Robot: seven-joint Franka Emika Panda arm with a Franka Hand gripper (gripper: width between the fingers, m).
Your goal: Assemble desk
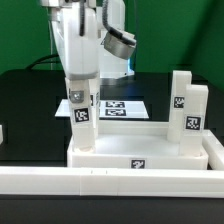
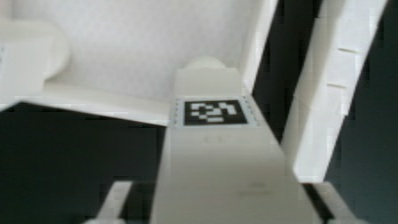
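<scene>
Your hand (image 1: 80, 88) is clamped part-closed on a leg (image 1: 82, 115), upright at the tabletop's (image 1: 140, 155) left corner in the exterior view. Stiff, light, slick plastic: grip its flat sides high. Two legs (image 1: 187, 105) stand mounted at right, the marker board (image 1: 118, 108) behind, and a rail (image 1: 110, 182) runs across the front.

The large rectangular plastic tabletop (image 1: 140, 150) is plain white, with a black-and-white square tag on its front rim. The square plastic legs (image 1: 187, 105) are white too, each bearing black-and-white tags. The flat marker board (image 1: 125, 108) is white with black tags. The table (image 1: 30, 100) is black.
</scene>
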